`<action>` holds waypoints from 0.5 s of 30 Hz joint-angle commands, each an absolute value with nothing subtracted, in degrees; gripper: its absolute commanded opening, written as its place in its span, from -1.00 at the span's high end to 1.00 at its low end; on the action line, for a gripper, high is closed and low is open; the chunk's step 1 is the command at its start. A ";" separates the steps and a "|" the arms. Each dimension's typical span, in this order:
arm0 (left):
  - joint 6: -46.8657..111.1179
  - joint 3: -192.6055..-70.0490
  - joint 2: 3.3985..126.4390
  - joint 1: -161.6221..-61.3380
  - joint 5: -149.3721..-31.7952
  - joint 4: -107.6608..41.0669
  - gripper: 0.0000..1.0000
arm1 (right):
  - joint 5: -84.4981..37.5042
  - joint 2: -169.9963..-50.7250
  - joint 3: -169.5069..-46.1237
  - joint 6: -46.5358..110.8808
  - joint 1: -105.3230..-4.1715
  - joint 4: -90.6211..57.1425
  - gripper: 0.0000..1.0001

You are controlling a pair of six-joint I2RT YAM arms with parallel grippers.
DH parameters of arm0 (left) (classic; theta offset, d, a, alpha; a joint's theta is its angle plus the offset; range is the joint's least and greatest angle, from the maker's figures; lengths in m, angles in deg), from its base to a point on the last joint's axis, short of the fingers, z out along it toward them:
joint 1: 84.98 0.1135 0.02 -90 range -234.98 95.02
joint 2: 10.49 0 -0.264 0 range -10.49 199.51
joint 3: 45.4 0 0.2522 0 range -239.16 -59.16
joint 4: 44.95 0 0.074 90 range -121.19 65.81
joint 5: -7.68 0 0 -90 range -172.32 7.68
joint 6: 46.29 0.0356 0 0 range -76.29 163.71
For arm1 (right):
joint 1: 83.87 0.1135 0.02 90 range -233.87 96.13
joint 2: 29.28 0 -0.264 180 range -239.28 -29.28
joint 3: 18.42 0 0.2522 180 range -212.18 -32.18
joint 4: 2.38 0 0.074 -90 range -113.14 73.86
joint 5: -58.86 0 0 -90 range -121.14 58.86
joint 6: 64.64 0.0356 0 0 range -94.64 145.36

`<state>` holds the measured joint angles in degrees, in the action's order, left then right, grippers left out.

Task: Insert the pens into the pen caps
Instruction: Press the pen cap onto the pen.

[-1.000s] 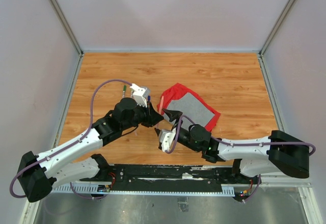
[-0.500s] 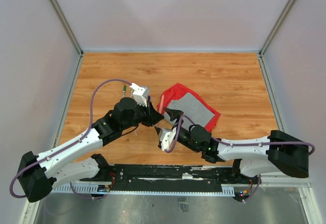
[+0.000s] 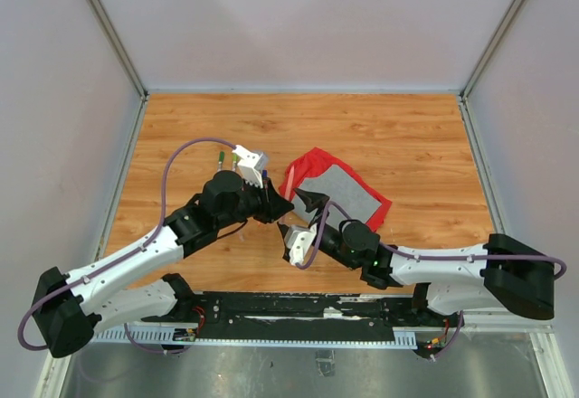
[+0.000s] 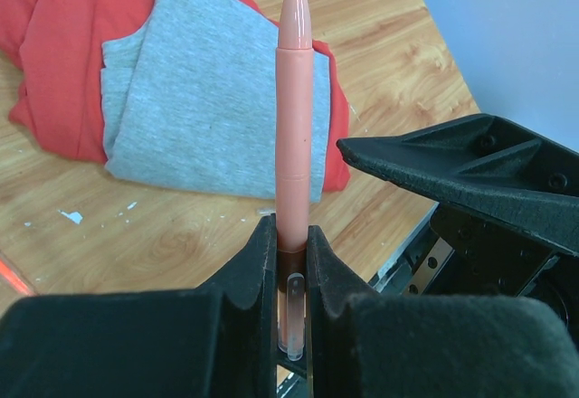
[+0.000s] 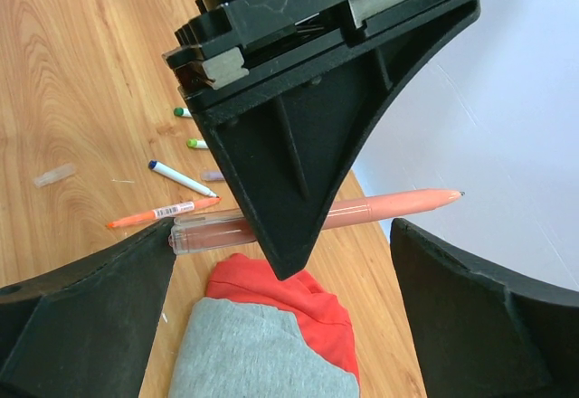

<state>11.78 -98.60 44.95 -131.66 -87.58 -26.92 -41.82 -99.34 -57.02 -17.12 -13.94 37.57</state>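
My left gripper point(image 4: 291, 244) is shut on a salmon-coloured pen point(image 4: 294, 127), whose tip points away over the cloth. The pen's rear end, in clear plastic point(image 5: 204, 232), sits between the jaws. In the right wrist view the pen point(image 5: 398, 206) lies crosswise in front of my open right gripper point(image 5: 280, 326), with nothing between its fingers point(image 5: 479, 317). From above, the left gripper point(image 3: 279, 206) and right gripper point(image 3: 304, 206) meet near the table's middle. Further pens lie on the wood: an orange pen point(image 5: 158, 213) and a blue-ended white pen point(image 5: 181, 179). A lilac cap point(image 5: 213, 175) lies beside them.
A red-and-grey cloth point(image 3: 339, 194) lies folded just right of the grippers. Green-tipped pieces point(image 3: 220, 157) lie on the wood behind the left wrist. A small clear cap point(image 5: 54, 175) rests alone on the table. Grey walls enclose the tabletop on three sides.
The left wrist has barely shifted, and the right arm has edged a little toward the far side. Both grippers keep the same state, the pen still held.
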 commanded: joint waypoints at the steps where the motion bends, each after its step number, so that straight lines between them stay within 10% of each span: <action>1: 13.12 -99.21 45.67 -131.91 -90.49 -24.94 0.99 | -44.69 -96.87 -57.51 -17.78 -15.63 40.44 -0.97; 15: 12.33 -101.02 46.32 -131.91 -88.17 -26.46 0.99 | -34.29 -92.54 -53.90 -15.20 -11.73 28.17 -0.97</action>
